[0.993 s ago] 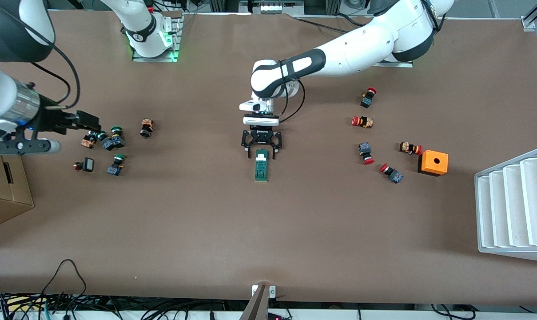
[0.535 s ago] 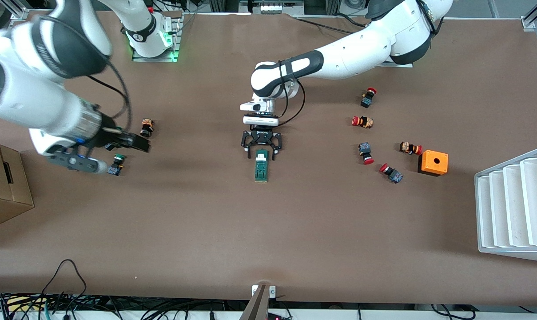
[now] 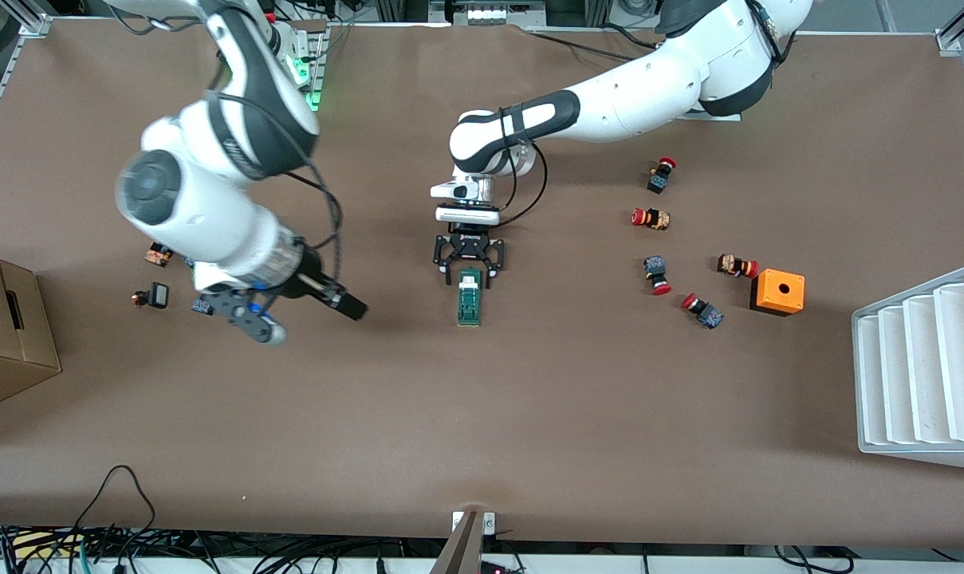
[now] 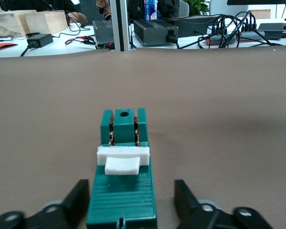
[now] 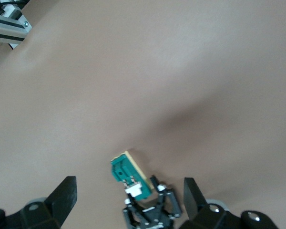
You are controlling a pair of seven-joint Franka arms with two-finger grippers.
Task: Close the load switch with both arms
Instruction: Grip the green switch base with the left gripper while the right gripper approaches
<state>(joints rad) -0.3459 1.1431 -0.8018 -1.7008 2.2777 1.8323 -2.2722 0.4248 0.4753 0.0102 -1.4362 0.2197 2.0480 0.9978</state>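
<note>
my right gripper point(image 3: 352, 308) has swung in from the push buttons point(image 3: 159, 296) at its end of the table and now hangs over bare brown table point(image 3: 529, 414), between them and the load switch point(image 3: 470, 296). its jaws stand wide apart, holding nothing. that puts a second hand nearly in reach, i judge. the switch lies mid-table, white tab point(image 4: 122, 160) toward the left gripper point(image 3: 469, 272), whose spread fingers point(image 4: 75, 200) flank the tab end; i can't tell if they touch. the right arm hides some of the buttons.
</note>
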